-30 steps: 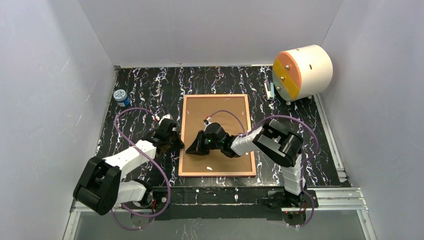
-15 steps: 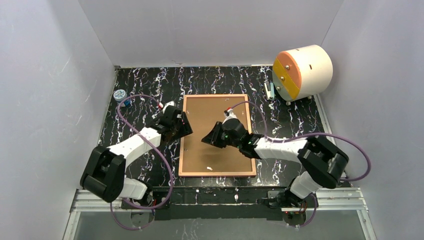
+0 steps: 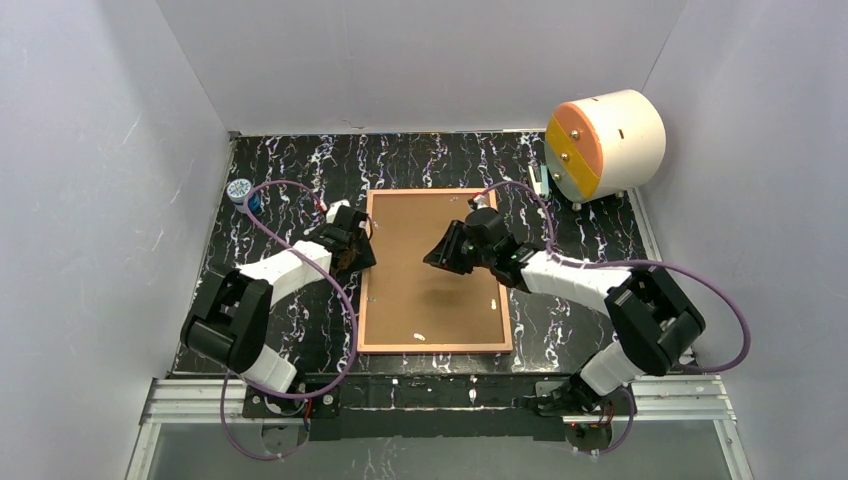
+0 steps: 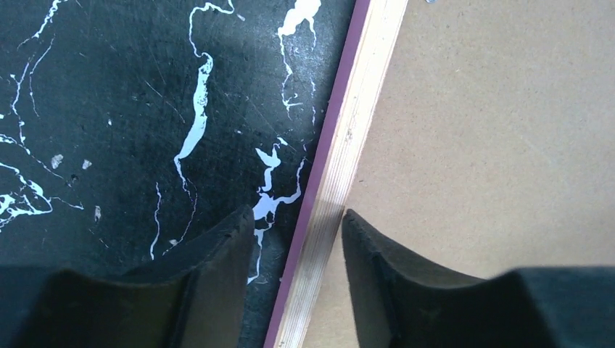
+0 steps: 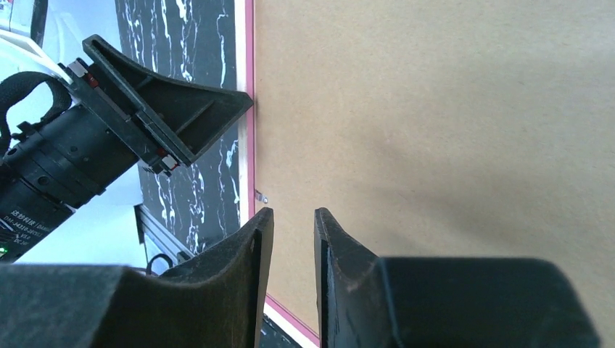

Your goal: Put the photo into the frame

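Note:
The frame [image 3: 363,285] lies face down on the black marbled table, its light wood back up and a pink edge [image 4: 330,138] showing. A brown backing board [image 3: 432,290] fills it. The photo is hidden. My left gripper [image 3: 361,250] is open at the frame's left rail, and in the left wrist view its fingers [image 4: 217,254] straddle that rail [image 4: 348,123] without pinching it. My right gripper [image 3: 433,260] hovers over the upper middle of the backing board [image 5: 435,109], open by a narrow gap [image 5: 294,214] with nothing between its fingers.
A white drum with an orange and yellow face [image 3: 605,143] stands at the back right, a small pale object [image 3: 541,180] beside it. A small blue jar [image 3: 241,192] sits at the back left. White specks [image 3: 419,337] lie on the board. Grey walls close in on three sides.
Both grippers have opened. The left one moved farther up the frame's left rail. The right one lifted off the board's left-middle and moved toward the back right.

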Controlling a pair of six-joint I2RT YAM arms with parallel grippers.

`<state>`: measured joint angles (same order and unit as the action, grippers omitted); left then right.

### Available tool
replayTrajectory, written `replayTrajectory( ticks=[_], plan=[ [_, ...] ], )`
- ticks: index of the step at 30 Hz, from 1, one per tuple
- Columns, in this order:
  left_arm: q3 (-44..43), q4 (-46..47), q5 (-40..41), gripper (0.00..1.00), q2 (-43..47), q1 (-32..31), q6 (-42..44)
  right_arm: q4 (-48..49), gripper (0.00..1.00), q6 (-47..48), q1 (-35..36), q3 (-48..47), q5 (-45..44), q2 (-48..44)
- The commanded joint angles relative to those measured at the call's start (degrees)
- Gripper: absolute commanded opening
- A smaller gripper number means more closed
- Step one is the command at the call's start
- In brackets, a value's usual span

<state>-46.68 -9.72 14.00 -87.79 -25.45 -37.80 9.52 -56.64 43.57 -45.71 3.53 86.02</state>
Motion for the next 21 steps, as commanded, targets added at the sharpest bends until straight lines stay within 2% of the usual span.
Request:
replayTrajectory(
  ticks=[1, 3, 5, 8, 16, 21],
  plan=[
    [-0.5, -0.5, -0.2, 0.38, 2.2, 0.2, 0.6, -1.9, 0.36, 2.0, 0.0, -5.7, 3.4, 3.9],
    [0.5, 0.0, -1.2, 0.27, 3.4, 0.3, 0.4, -2.8, 0.36, 2.3, -0.1, -8.3, 3.9, 6.6],
    [1.1, 0.0, -1.8, 0.24, 4.0, 0.2, 0.2, -3.0, 0.36, 2.7, -0.2, -11.1, 4.2, 9.8],
    [2.0, -0.2, -2.0, 0.23, 4.2, 0.2, -0.1, -2.6, 0.36, 4.1, -0.5, -16.7, 5.0, 15.3],
    [4.4, 2.4, -2.0, 0.33, 3.9, 0.4, -0.2, -3.4, 0.37, 8.2, -2.1, -32.7, 8.1, 31.6],
    [4.4, 4.0, -3.9, 0.28, 1.7, 1.1, -0.8, -4.4, 0.38, 10.5, -3.3, -41.1, 9.7, 38.5]
  ],
)
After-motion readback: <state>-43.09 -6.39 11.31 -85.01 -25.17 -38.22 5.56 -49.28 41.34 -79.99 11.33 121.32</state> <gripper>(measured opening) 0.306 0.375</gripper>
